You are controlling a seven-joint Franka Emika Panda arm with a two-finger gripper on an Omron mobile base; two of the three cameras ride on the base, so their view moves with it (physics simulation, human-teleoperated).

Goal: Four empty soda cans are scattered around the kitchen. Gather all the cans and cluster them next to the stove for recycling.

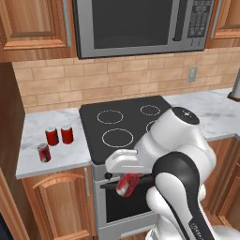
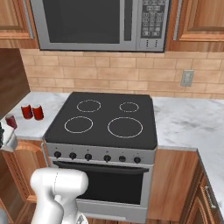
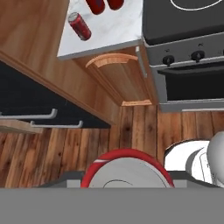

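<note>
Left base view: end effector (image 1: 125,180) clenched on a red soda can (image 1: 127,184), tilted, in front of the oven door below the stove (image 1: 123,127). Three more cans on the marble tabletop (image 1: 33,133) left of the stove: two upright (image 1: 52,136) (image 1: 67,134) just beside each other, a third (image 1: 44,153) nearer the front edge, also upright.

Right base view: same stove (image 2: 105,120) under the microwave (image 2: 98,24); two cans (image 2: 27,111) (image 2: 38,112) together on the tabletop (image 2: 33,124), a third (image 2: 11,121) near the left frame edge.

Hand view: held can's silver top (image 3: 127,175) close at the bottom; upright can (image 3: 79,26) on the tabletop corner above the wooden floor (image 3: 87,144).
</note>
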